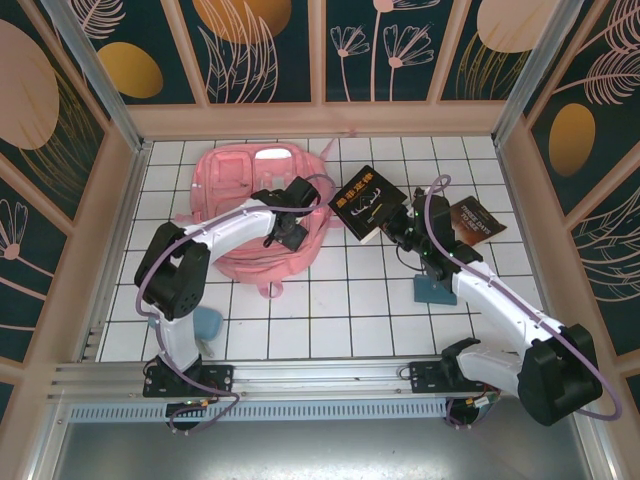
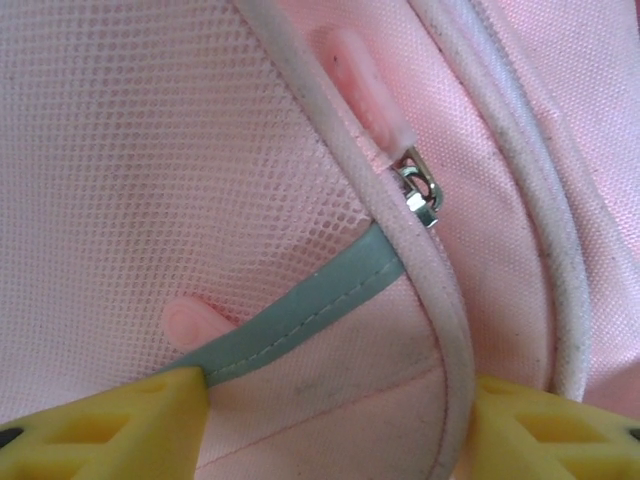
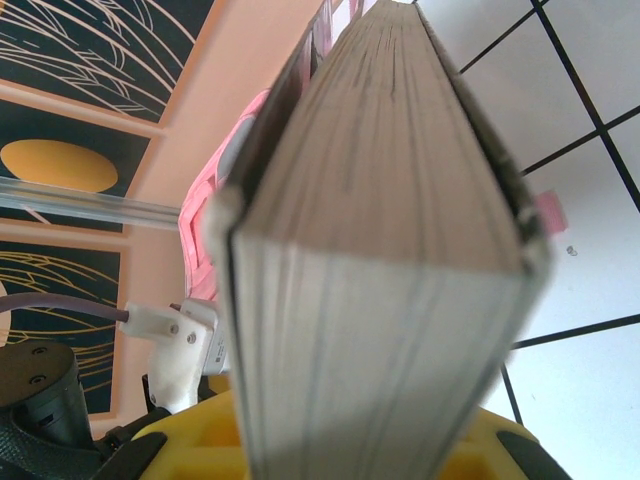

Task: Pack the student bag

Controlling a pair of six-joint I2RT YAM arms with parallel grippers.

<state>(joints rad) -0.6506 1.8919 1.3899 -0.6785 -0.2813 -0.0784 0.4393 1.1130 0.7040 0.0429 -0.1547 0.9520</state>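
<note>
While seemingly aloft, book (image 1: 367, 201) beside bag (image 1: 232, 178)

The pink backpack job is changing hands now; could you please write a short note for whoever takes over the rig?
Left gripper: open, jaws astride the backpack seam beside the zipper pull.
Right gripper: shut on a black book, held at the backpack's right edge.
A second book lies on the table further right.
Done: one book picked up.
Left: get the books into the backpack.
</note>
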